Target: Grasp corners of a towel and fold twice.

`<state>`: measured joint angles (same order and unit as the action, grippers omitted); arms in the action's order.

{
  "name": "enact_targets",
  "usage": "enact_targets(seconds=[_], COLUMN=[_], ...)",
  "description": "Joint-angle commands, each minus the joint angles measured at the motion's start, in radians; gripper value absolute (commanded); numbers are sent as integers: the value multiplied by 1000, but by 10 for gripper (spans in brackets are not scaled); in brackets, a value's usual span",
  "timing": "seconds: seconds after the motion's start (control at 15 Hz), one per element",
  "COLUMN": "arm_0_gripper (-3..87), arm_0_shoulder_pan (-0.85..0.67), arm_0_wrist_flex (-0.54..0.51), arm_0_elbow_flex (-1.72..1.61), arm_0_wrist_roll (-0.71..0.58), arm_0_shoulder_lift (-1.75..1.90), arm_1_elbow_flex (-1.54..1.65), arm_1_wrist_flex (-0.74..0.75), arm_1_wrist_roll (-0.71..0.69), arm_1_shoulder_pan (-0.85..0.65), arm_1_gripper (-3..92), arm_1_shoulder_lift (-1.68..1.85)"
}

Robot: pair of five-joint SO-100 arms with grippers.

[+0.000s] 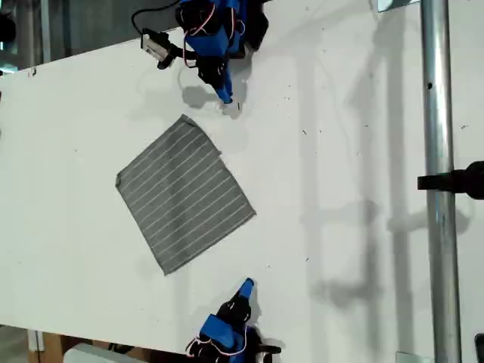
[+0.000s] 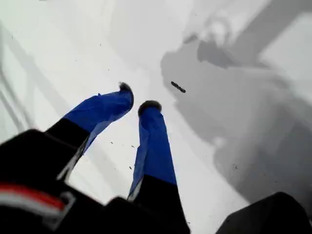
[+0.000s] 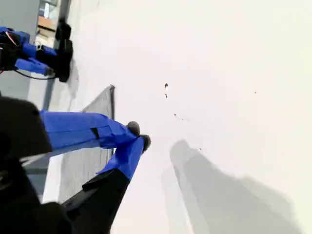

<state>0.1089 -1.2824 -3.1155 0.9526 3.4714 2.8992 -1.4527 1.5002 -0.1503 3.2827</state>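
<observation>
The light is bright and even, and the white table (image 1: 355, 151) is almost washed out in the exterior view. Soft grey shadows of a metal pole (image 1: 439, 151) lie across it. Both wrist views are soft: near black parts are blurred, and large diffuse shadows fall on the table beyond the blue fingers (image 2: 153, 141). No strong glare shows.

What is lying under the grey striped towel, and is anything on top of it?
The towel lies flat on the white table, with nothing on top. Whatever the cloth covers cannot be seen.
</observation>
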Motion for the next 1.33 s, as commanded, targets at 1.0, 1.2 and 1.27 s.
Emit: enact_targets(seconds=[1.0,1.2,1.27], arm_0_gripper=[-28,-28,-28], arm_0_shoulder_pan=[-118,-123,-123], arm_0_wrist_flex=[-5,-5,-5], arm_0_elbow_flex=[-6,-6,-6], arm_0_wrist_roll=[692,678,673], arm_0_shoulder_lift=[3,3,3], arm_1_elbow_flex=[-60,-287,-405], arm_1_wrist_flex=[6,67,75], arm_1_wrist_roll=[-38,-190,-298], arm_1_shoulder_pan=[8,-64,-114], arm_1_gripper=[-3,-3,-3], arm_1_shoulder_lift=[-5,-281,-423])
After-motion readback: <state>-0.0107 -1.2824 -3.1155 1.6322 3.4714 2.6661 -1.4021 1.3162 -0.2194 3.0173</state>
